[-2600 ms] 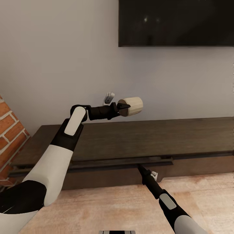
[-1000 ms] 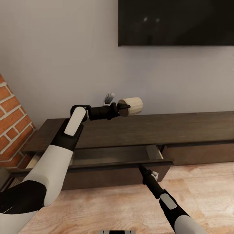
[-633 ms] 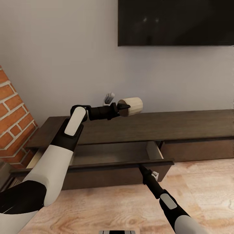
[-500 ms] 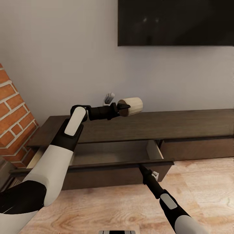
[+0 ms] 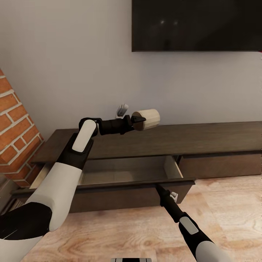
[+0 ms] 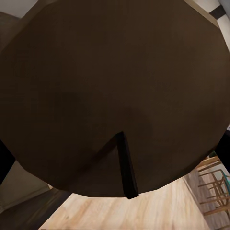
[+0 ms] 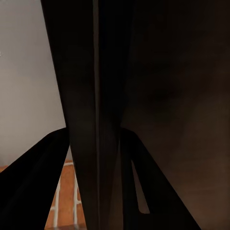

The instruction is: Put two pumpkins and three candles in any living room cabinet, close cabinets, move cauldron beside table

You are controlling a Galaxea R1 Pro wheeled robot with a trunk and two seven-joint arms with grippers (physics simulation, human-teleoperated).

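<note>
Left gripper (image 5: pixel 136 120) clamped on beige candle (image 5: pixel 148 119) above media cabinet (image 5: pixel 203 140) top, right gripper (image 5: pixel 159 187) pinched on open drawer (image 5: pixel 123 171) front edge.

Matt dark wood cabinet (image 5: pixel 203 140), matt beige candle (image 5: pixel 148 119), rough brick fireplace (image 5: pixel 16 134)

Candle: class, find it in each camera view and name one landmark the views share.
Head view: candle centre, held by the left pincer above the cabinet.
Left wrist view: its dark end, close up.
Right wrist view: drawer front instead.
Landmark, head and right wrist: brick fireplace.
</note>
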